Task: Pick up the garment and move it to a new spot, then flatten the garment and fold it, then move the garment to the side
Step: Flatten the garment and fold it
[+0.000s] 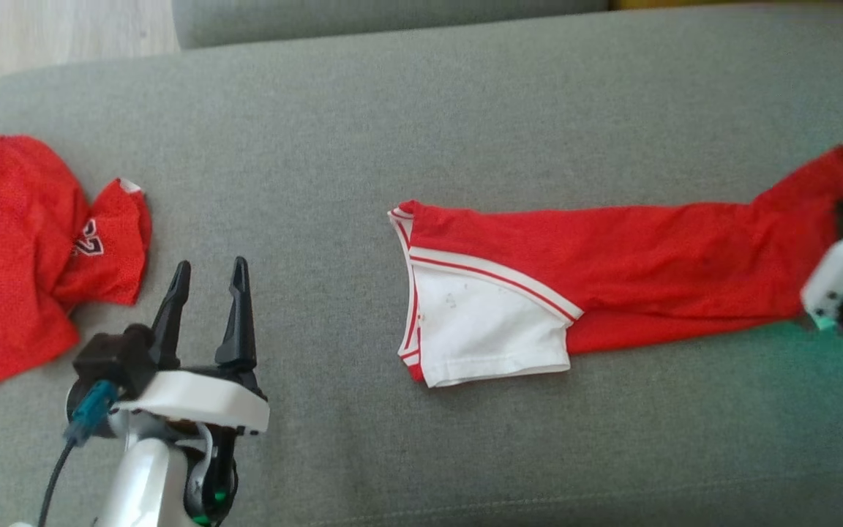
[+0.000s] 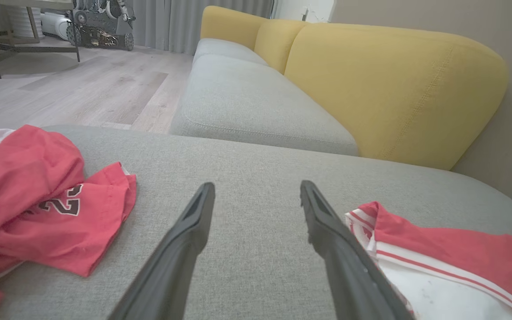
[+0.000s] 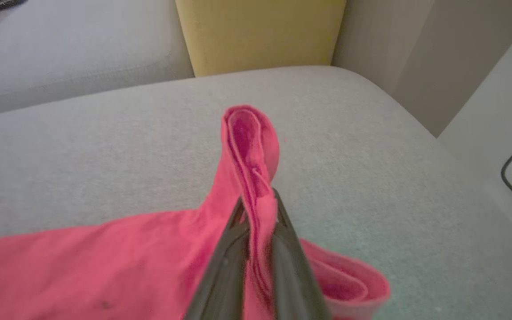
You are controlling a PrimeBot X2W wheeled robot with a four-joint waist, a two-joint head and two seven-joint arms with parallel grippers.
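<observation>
Red-and-white garment (image 1: 612,271), its 3 o'clock end pinched tight in the right gripper (image 3: 258,200) (left gripper (image 1: 211,263) gapes empty at 8 o'clock), is mid fold and next needs that end brought left over the rest.

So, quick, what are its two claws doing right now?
Left gripper: open, holding nothing.
Right gripper: closed on the end of the stretched-out red garment.

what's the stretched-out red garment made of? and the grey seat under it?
The red garment: thin matte knit, possibly sports mesh; it folds limply and shows a fine pitted texture. The fibre can't be told. The grey seat: matte woven upholstery with a flecked, coarse weave; probably padded.
</observation>
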